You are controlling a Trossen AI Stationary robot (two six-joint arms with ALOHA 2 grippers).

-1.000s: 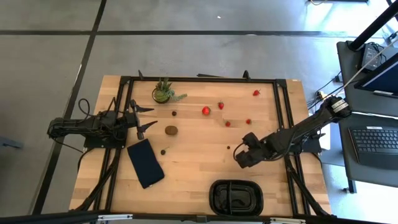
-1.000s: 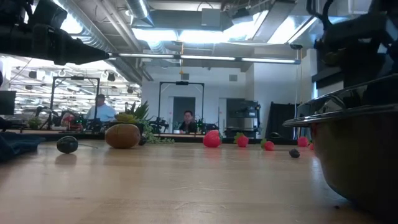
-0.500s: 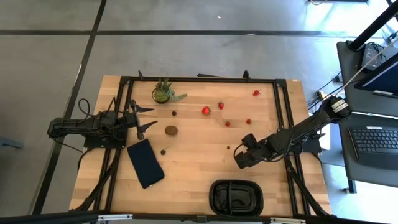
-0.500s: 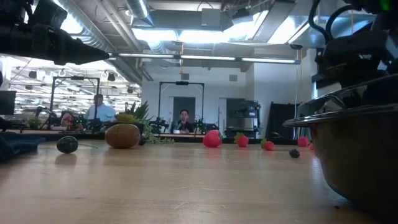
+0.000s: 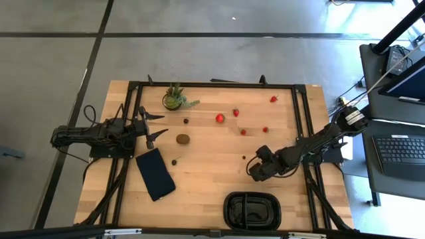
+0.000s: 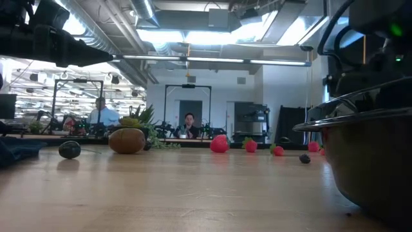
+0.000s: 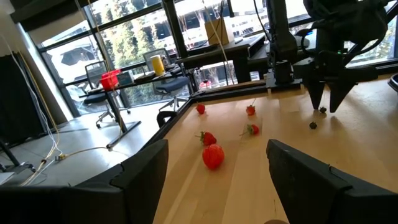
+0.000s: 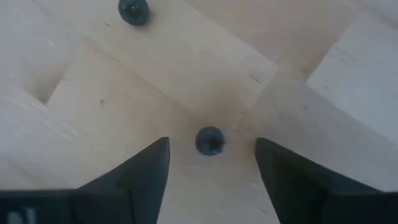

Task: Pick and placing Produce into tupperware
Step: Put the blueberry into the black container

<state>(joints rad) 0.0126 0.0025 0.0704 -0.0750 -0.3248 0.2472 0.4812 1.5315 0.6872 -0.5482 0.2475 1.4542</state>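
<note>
Tupperware (image 5: 252, 210): sitting at the table's (image 5: 212, 179) near edge, nothing showing inside; strawberries (image 5: 220, 118), kiwi (image 5: 182, 139) and berries lying scattered on the wood. Right hand (image 5: 252, 168): hovering with fingers parted around a dark berry (image 8: 210, 140), not gripping. Left hand (image 5: 154, 126): waiting open at the left side.

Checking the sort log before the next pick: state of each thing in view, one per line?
right gripper: open, fingers either side of a dark berry, not touching it
left gripper: open, empty, waiting at the table's left edge
tupperware: empty, at the near edge
kiwi: loose on the table
strawberries: loose, scattered on the far side
potted plant: upright
navy slab: lying flat
</note>
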